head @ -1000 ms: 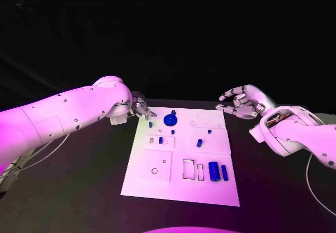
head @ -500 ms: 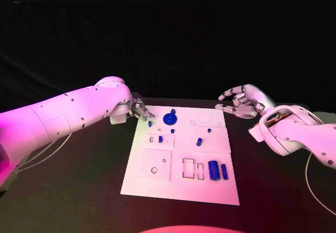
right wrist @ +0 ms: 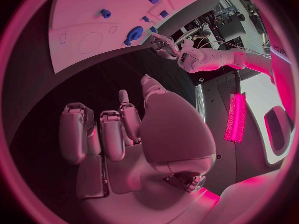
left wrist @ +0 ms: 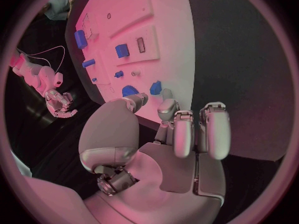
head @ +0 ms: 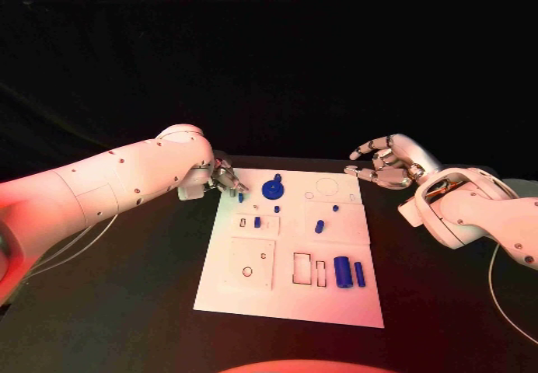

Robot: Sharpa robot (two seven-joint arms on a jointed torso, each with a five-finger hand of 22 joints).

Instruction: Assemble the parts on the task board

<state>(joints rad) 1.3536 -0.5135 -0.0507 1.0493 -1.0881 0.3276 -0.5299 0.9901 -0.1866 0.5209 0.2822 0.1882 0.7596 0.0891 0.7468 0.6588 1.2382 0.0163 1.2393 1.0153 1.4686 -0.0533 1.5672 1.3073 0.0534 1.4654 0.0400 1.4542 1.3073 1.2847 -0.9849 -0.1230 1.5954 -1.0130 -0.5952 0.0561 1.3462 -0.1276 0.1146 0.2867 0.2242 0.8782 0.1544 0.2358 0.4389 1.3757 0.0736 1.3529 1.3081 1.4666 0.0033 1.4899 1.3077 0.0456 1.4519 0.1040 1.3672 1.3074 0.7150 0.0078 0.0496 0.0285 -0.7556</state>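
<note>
The white task board point(head: 289, 299) lies in the middle of the black table. My left hand point(head: 225, 177) hovers at its far left corner, and thumb and a fingertip point(left wrist: 167, 107) flank a small blue piece point(head: 240, 196) point(left wrist: 156, 88) that stands at the board's edge. Whether they touch it is unclear. Just right of that piece a blue gear point(head: 273, 189) point(left wrist: 129, 90) point(right wrist: 134, 33) sits on the board. My right hand point(head: 381, 167) point(right wrist: 124, 129) hangs off the far right corner, fingers curled and holding nothing.
Several more blue pieces are on the board: small ones point(head: 256, 222) point(head: 319, 227) in the middle rows and two longer ones point(head: 343, 273) point(head: 359, 274) near the front right. Bare black table point(head: 101, 311) surrounds the board.
My left hand has crept slightly right and down toward the small blue piece at the board's far left corner. The piece and the right hand have stayed put.
</note>
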